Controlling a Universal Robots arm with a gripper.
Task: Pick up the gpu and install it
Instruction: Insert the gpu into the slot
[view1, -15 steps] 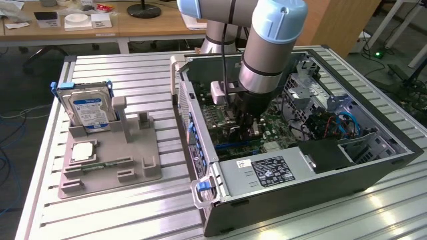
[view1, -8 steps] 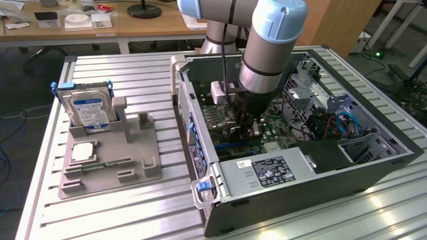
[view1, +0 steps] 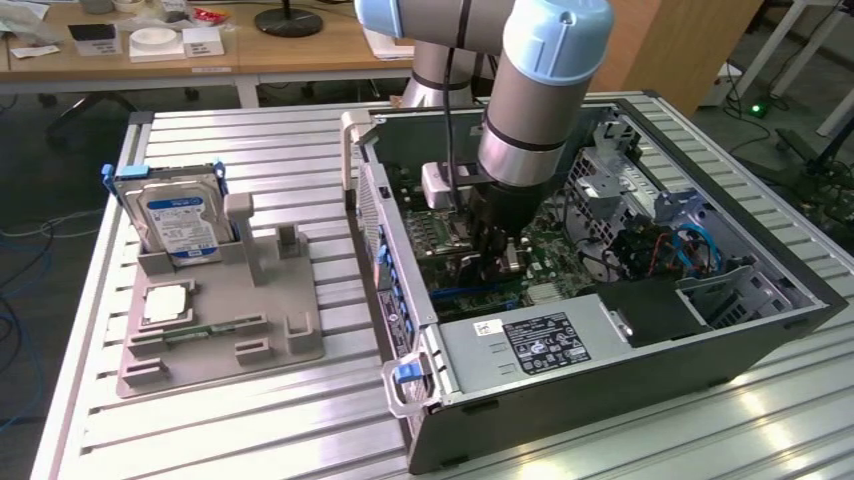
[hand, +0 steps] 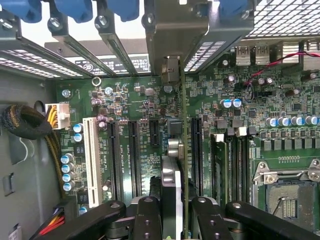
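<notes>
Seen edge-on in the wrist view, the gpu (hand: 176, 165) stands upright between my black fingers (hand: 148, 219), its thin green board edge running along the motherboard (hand: 135, 107) toward the case's rear slots. Its silver end bracket (hand: 172, 35) sits at the slot openings. The gripper (hand: 176, 222) is shut on the card. The card stands over the black expansion slots, next to one long slot (hand: 196, 155); I cannot tell whether it is seated. In the exterior view the gripper (view1: 499, 255) is low inside the open computer case (view1: 747, 340), over the motherboard, and the gpu (view1: 483, 262) is mostly hidden by it.
A grey fixture (view1: 220, 320) on the exterior view's left holds a silver hard drive (view1: 178, 222), a processor chip (view1: 166, 302) and a memory stick (view1: 200, 330). Inside the case are the power supply (view1: 534, 345), drive cages and cables (view1: 667, 250). A cable bundle (hand: 30, 125) lies beside the board.
</notes>
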